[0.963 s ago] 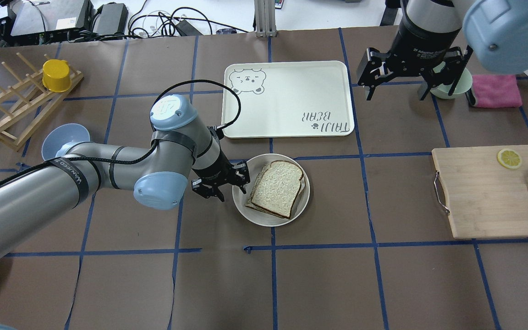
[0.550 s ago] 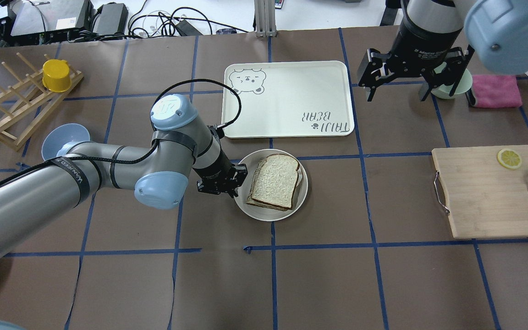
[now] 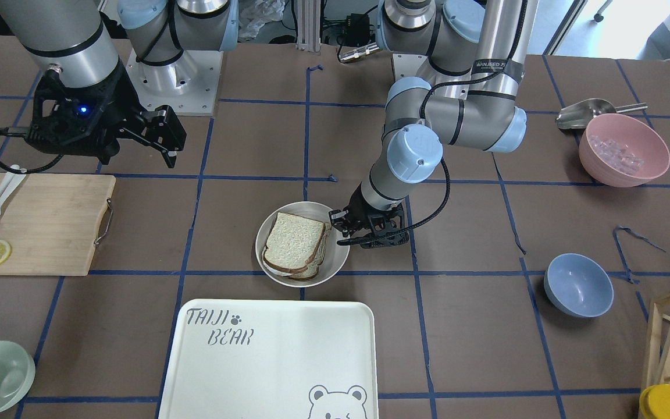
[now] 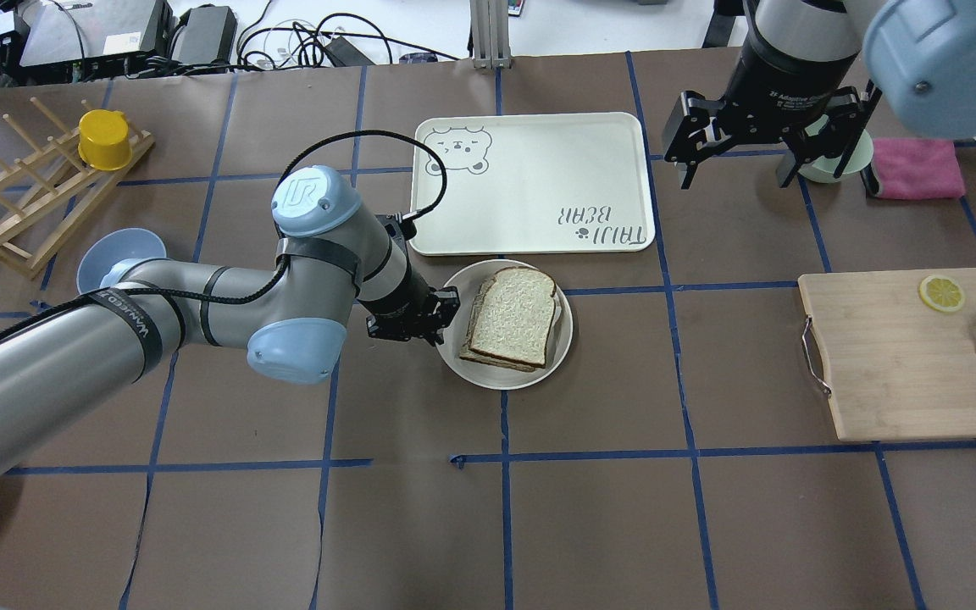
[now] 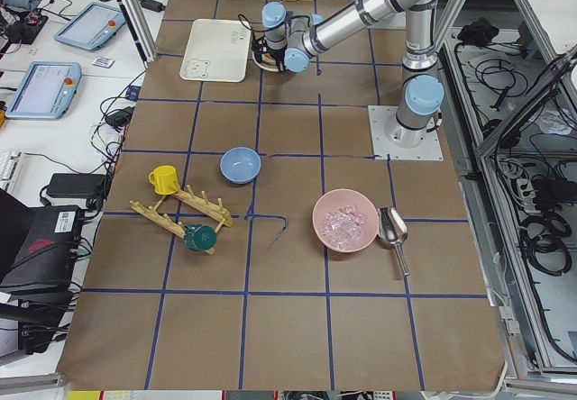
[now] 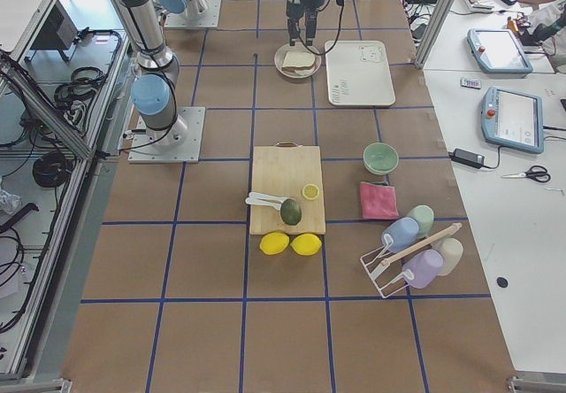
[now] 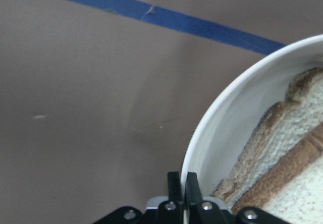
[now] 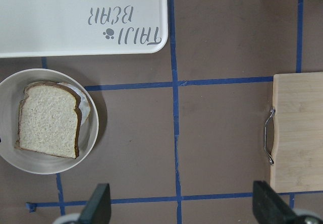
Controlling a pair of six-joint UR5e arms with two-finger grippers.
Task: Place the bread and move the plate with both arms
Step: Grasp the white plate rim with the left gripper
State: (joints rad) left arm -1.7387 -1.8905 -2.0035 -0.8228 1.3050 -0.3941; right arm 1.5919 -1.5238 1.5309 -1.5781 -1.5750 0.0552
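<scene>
The bread lies bare face up on top of another slice in the round cream plate, just in front of the bear-print tray. My left gripper is shut on the plate's left rim; in the left wrist view its fingers pinch the white rim beside the bread's crust. My right gripper hangs open and empty high over the far right of the table. Its wrist view looks down on the plate and the bread. In the front view the bread sits in the plate.
The bear-print tray lies right behind the plate. A wooden cutting board with a lemon slice lies at the right. A blue bowl and a wooden rack are at the left, a green bowl and a pink cloth at the far right.
My left gripper has shut on the plate's rim. It has then moved the plate with the bread away from the robot, up to the tray's near edge. The right arm has barely moved.
</scene>
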